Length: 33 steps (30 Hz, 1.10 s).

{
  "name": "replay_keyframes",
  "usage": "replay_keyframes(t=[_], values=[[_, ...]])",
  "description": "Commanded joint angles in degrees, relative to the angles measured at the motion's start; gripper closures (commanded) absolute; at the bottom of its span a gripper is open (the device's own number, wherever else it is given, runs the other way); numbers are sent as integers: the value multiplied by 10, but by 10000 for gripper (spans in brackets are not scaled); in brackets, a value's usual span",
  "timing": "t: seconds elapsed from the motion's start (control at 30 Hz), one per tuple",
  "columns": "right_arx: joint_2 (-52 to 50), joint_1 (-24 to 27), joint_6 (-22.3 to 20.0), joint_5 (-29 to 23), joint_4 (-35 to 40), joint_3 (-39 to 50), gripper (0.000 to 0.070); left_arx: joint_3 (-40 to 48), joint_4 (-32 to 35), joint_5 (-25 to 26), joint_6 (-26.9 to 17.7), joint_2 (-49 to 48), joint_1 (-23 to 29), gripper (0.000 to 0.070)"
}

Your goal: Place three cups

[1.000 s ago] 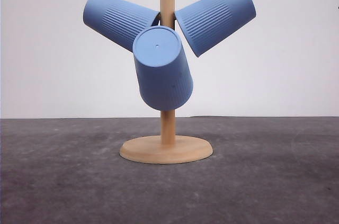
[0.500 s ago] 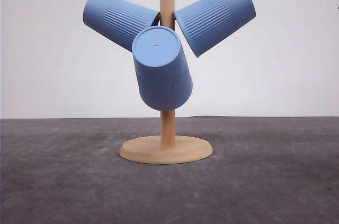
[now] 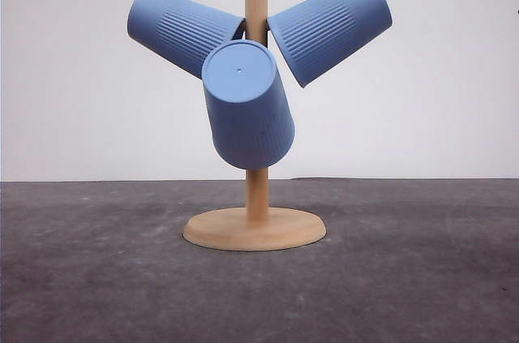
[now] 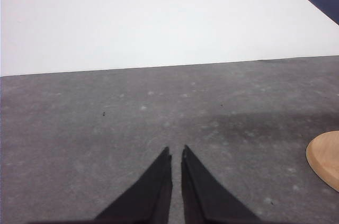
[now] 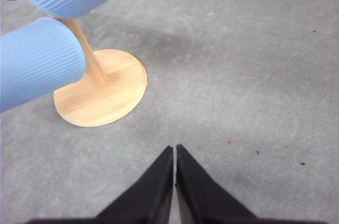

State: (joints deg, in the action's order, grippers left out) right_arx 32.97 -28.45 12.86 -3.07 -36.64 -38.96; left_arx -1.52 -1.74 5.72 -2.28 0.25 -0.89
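Three blue cups are hanging on a wooden stand (image 3: 256,2) that is sitting on the grey tabletop (image 3: 97,278) by its round base (image 3: 255,229). Seen from the front, the left cup (image 3: 182,31) is angling out toward ten o'clock from the post, the right cup (image 3: 331,28) is angling out toward two o'clock, and the front cup (image 3: 247,108) is pointing its flat bottom at the camera, covering the post. The left end effector (image 4: 176,156) is hovering over bare tabletop with its fingers nearly touching, gripping nothing. The right end effector (image 5: 175,151) is hovering near the base, fingertips pressed together, likewise empty.
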Motion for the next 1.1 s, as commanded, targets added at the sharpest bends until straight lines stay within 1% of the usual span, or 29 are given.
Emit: replay_keyframes(t=[0.0, 0.1, 0.13, 0.17, 0.2, 0.3, 0.37, 0.43, 0.53, 0.57, 0.63, 0.7, 0.83, 0.93, 1.07], values=[[2, -3, -5, 0, 6, -3, 696, 8, 5, -2, 2, -1, 0, 678], [2, -3, -6, 0, 6, -3, 696, 8, 5, -2, 2, -1, 0, 678], [2, -3, -15, -2, 8, -3, 696, 8, 5, -2, 2, -1, 0, 678], [2, -3, -34, -7, 10, -3, 696, 8, 5, -2, 2, -1, 0, 678], [2, -3, -42, -15, 9, -2, 696, 8, 5, -2, 2, -1, 0, 678], [1, 2, -46, -55, 15, 7, 696, 8, 5, -2, 2, -1, 0, 678], [-12, 19, -56, -76, 47, 37, 696, 8, 5, -2, 1, -1, 0, 678], [-40, 49, -65, -54, 112, 89, 696, 8, 5, -2, 2, -1, 0, 678], [-99, 98, -83, 13, 224, 188, 696, 8, 5, -2, 2, -1, 0, 678], [-120, 111, -88, 25, 255, 222, 696, 8, 5, -2, 2, -1, 0, 678], [-157, 133, -94, 33, 293, 275, 696, 8, 5, -2, 2, -1, 0, 678], [-191, 155, -99, 33, 307, 316, 696, 8, 5, -2, 2, -1, 0, 678], [-243, 205, -116, 33, 306, 366, 696, 8, 5, -2, 2, -1, 0, 678], [-276, 244, -121, 33, 301, 383, 696, 8, 5, -2, 1, -1, 0, 678], [-323, 286, -125, 31, 288, 383, 696, 8, 5, -2, 2, -1, 0, 678]])
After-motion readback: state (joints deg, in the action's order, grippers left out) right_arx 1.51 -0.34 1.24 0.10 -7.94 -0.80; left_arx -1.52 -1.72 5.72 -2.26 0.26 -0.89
